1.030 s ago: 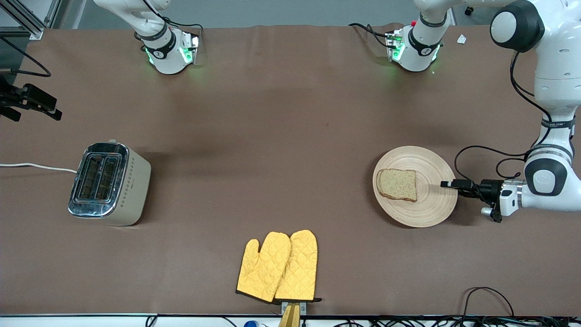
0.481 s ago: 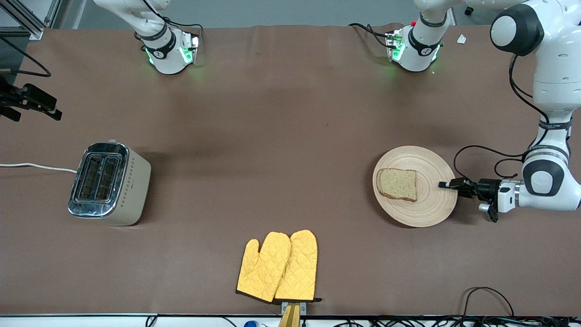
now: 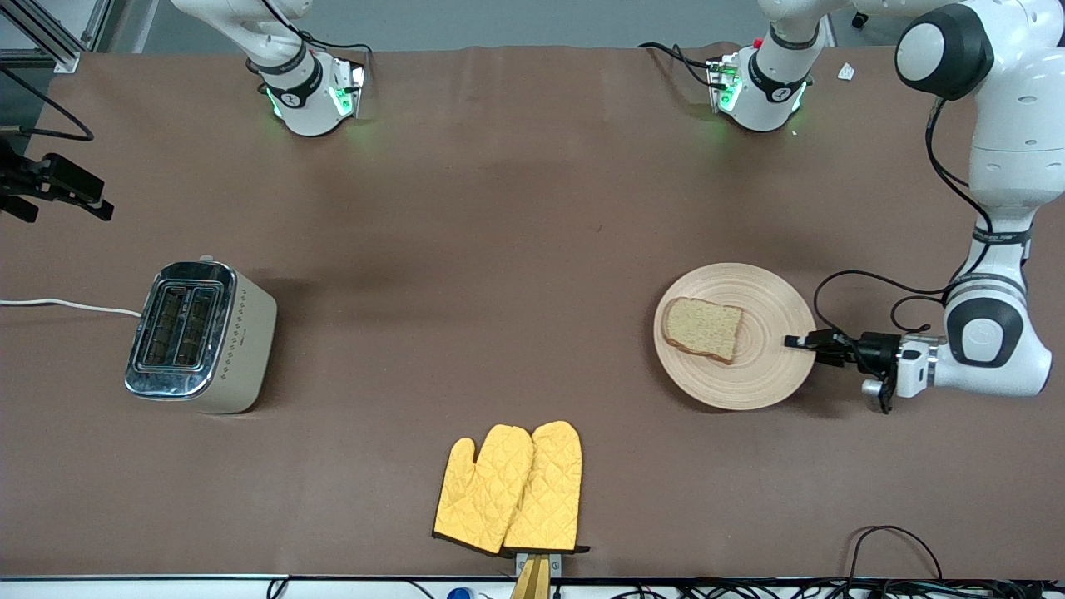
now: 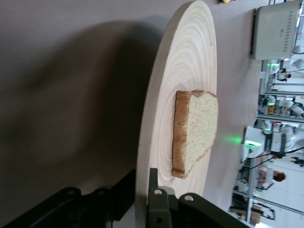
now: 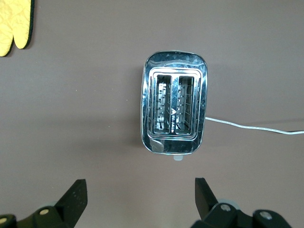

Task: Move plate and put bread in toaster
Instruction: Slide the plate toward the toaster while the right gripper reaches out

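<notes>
The left hand (image 3: 797,341) is clamped on the rim of the plate (image 3: 774,366) at the edge toward the left arm's end of the tabletop (image 3: 499,208); in the left wrist view 1 finger lies over the rim and the other appears to sit under it, though the lower one is partly hidden. The plate carries 1 slice of bread (image 3: 704,329), which lies loose on the half of the plate away from the hand and holds nothing else.

The main risk is the bread sliding. Nothing pins it, so a jerk or a tilt of the plate could send it off the low rim onto the tabletop. A 1-sided pinch on a wide, shallow plate is also weak: if the plate is lifted, its weight could lever it out of the fingers, and if it is dragged, it could catch on the brown covering and twist in the grip.

The toaster (image 3: 200,335) stands well apart, toward the right arm's end, its 2 slots both empty in the right wrist view. The right hand (image 5: 142,202) hangs above it with fingers spread wide, holding nothing. A pair of yellow oven mitts (image 3: 509,487) lies nearer the front camera, between toaster and plate.
</notes>
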Controlling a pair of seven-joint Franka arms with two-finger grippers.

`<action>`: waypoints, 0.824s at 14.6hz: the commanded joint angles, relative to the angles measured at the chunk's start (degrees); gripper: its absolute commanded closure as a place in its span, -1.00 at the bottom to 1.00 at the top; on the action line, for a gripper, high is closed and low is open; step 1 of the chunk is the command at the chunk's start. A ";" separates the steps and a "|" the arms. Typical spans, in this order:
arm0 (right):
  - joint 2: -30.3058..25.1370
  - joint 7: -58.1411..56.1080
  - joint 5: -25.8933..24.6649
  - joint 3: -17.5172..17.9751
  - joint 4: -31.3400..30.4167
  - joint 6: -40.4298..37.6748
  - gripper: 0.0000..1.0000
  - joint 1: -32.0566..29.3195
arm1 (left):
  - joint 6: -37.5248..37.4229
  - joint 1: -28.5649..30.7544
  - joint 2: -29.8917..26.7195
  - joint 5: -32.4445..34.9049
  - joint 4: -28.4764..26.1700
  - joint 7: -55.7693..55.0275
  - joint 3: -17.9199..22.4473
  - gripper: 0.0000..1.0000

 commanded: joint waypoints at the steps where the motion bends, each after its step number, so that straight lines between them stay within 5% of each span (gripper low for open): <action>1: 0.41 -0.16 -0.05 0.30 0.73 -0.23 -1.00 -0.50 | -0.75 -1.14 -0.45 -4.60 0.56 -7.02 -4.65 1.00; 6: 0.84 0.01 -0.13 0.30 0.64 -0.58 -1.00 -0.32 | 6.79 -12.37 0.08 -15.93 0.47 -10.03 -5.81 0.99; 12: 3.74 0.36 -0.05 0.30 -0.68 1.08 -1.00 -0.41 | 28.40 -28.72 2.97 -29.30 0.90 -13.02 -5.90 0.99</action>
